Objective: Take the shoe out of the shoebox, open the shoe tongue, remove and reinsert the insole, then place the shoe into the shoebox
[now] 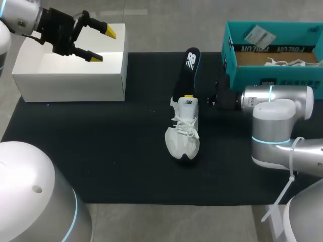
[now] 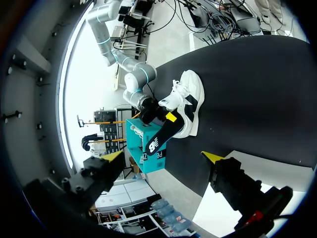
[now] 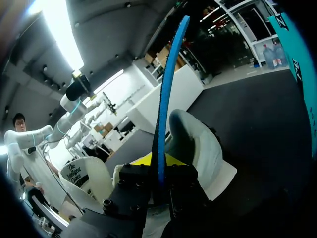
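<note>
A white shoe with a smooth upper and looped laces is lying near the middle of the worktop, on a matte black mat. Its toe is pointing toward the near edge. A long, thin insole, dark on its face with a blue edge, is standing up from the heel opening and leaning toward the far edge. Seen from the right wrist, the insole is showing only as a narrow blue strip.

An open teal cardboard shoebox is sitting at the far right corner, with white laces showing inside it. A plain white box with sharp edges is sitting at the far left corner. Broad bare mat is lying to the left of the shoe and along the near edge. On the right, the arm is crossing just in front of the shoebox.

The right hand is loosening its hold on the insole low down, just above the heel, with a finger on each side. The left hand is hanging over the white box, fingers spread wide and gripping nothing.
</note>
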`<state>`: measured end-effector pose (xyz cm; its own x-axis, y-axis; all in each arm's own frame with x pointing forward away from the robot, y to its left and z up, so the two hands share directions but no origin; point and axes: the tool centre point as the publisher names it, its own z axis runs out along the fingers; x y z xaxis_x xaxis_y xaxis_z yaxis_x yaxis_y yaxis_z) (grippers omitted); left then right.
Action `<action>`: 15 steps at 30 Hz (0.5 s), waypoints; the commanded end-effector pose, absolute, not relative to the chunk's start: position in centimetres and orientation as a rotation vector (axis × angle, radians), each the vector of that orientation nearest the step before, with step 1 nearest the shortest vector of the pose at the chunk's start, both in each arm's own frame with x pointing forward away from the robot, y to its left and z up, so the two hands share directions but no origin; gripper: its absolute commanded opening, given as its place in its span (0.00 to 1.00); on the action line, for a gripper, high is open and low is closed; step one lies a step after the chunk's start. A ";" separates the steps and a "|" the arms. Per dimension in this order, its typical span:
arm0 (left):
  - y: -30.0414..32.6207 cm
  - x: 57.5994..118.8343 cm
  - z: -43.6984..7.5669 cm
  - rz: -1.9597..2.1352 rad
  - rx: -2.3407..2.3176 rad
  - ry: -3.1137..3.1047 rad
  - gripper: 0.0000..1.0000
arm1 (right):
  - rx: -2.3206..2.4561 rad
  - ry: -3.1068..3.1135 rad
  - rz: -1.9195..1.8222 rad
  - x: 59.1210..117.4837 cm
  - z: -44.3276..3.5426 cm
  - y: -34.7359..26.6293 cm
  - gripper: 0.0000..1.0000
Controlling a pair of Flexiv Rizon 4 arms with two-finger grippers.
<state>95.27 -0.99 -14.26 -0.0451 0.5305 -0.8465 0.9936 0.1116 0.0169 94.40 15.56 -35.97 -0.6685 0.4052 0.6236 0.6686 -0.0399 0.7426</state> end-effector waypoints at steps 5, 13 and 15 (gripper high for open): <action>-1.0 95.4 -14.2 -0.814 1.512 1.673 1.00 | -1.118 -2.070 -1.816 95.5 -33.6 15.4 0.60; -1.0 95.4 -14.2 -0.814 1.512 1.673 1.00 | -1.078 -2.129 -1.816 97.3 -31.9 14.8 0.28; -1.0 95.4 -14.2 -0.814 1.512 1.673 1.00 | -1.080 -2.132 -1.801 97.5 -32.0 14.6 0.00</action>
<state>95.26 -0.99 -14.26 -0.0452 0.5307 -0.8464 0.9936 0.1115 0.0169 96.98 14.60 -32.16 -0.7314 0.4255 0.5329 0.5871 -0.0048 0.8095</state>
